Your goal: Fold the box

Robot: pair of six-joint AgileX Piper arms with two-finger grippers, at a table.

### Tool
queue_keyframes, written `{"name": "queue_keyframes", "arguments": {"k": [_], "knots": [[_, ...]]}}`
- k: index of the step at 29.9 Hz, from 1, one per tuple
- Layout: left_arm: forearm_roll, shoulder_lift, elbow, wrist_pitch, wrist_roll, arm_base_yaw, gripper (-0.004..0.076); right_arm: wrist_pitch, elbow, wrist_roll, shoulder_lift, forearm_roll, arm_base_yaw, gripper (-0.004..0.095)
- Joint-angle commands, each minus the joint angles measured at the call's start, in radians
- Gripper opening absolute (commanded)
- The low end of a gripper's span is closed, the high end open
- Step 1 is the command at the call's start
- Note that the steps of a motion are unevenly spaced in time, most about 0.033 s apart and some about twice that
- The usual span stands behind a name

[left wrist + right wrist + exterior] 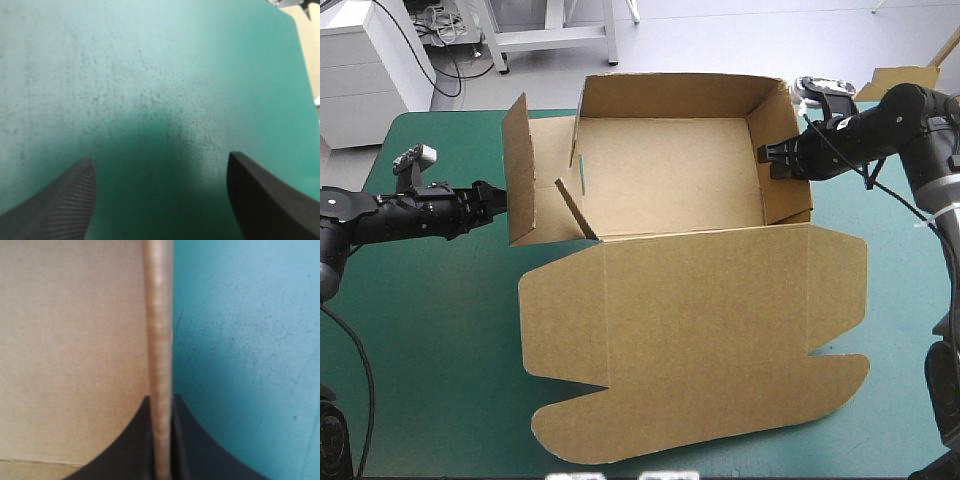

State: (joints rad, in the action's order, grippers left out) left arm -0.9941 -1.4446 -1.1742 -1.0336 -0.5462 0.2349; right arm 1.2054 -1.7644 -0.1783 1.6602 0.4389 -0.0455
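Counts, high view: box (670, 180) x1, brown, centre of frame. Its walls standing: 3, at left, top & right of it. Small flap (575, 208) leaning inside, centre-left: 1. Flat lid (690, 340): 1, lower half of frame. Grippers: 2, i.e. left gripper (498, 200) mid-left, right gripper (772, 160) upper right. Black fingers (60, 200): 4 total, 2 per gripper; 1 pair spread apart (left), 1 pair pinching the box's right wall. Teal-green cover (440, 300): 1. Extra bit of brown board (905, 80), upper right corner: 1.

Seemingly a lab: teal-green work table (440, 330), white cabinet (365, 70) and loose cables (442, 32) on grey floor (720, 40).
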Motion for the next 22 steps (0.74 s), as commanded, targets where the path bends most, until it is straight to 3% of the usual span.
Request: {"name": "queue_keyframes", "arguments": {"k": [1,22], "knots": [[-0.111,0.028,-0.032,-0.036,-0.034,0.0,0.0487,-0.037,-0.031,0.0,-0.03,0.048,0.007,-0.002],[-0.113,0.028,-0.032,-0.19,-0.05,0.0,0.0487,-0.161,-0.02,0.097,0.172,-0.036,-0.192,-0.002]]}}
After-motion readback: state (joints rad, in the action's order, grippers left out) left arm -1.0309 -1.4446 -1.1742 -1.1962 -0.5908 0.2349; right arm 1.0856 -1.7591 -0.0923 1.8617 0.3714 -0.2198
